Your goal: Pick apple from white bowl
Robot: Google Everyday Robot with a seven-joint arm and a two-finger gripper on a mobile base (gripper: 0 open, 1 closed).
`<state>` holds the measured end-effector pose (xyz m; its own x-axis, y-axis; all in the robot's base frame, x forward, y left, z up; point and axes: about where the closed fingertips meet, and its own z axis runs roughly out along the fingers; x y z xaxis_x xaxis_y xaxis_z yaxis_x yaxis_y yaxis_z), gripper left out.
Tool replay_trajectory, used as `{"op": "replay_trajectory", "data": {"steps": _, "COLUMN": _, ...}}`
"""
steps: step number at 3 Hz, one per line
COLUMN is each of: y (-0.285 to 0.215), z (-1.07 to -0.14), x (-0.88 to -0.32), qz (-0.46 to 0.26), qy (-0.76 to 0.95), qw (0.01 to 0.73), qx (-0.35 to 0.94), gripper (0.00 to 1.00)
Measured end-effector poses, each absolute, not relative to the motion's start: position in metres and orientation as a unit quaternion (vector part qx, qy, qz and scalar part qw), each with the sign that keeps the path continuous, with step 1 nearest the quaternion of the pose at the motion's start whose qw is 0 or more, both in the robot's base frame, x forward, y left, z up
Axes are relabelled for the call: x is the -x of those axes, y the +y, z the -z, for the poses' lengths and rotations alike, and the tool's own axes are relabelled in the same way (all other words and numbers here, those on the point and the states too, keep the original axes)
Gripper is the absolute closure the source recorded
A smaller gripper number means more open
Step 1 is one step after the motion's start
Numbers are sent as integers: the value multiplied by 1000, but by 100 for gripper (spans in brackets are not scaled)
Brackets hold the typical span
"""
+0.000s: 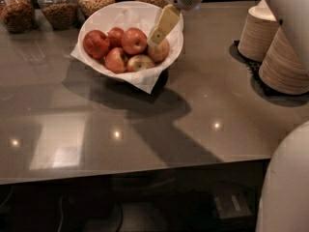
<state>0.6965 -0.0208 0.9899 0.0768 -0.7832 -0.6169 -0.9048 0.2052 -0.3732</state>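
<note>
The white bowl (120, 14), lined with crinkled white paper, stands at the back left of the grey counter. Several red apples lie in it, among them a dark red apple (96, 43) at the left, one in the middle (133, 40) and a paler apple (160, 50) at the right. My gripper (158, 35) comes down from the upper right, its cream-coloured fingers (164, 23) reaching into the right side of the bowl against the paler apple. One finger side shows; the rest is hidden behind it.
Glass jars (60, 5) of snacks stand in a row along the back edge behind the bowl. Stacked beige paper bowls (260, 30) sit on a dark mat at the right. My arm's white body (287, 187) fills the lower right corner.
</note>
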Motion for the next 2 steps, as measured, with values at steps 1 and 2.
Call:
{"op": "replay_trajectory", "data": {"steps": 1, "y": -1, "z": -980, "x": -695, "qz": -100, "qy": 666, "qw": 372, "qx": 638, "gripper": 0}}
{"op": "replay_trajectory", "data": {"steps": 2, "y": 14, "z": -966, "x": -695, "qz": -123, "qy": 664, "qw": 358, "qx": 645, "gripper": 0}}
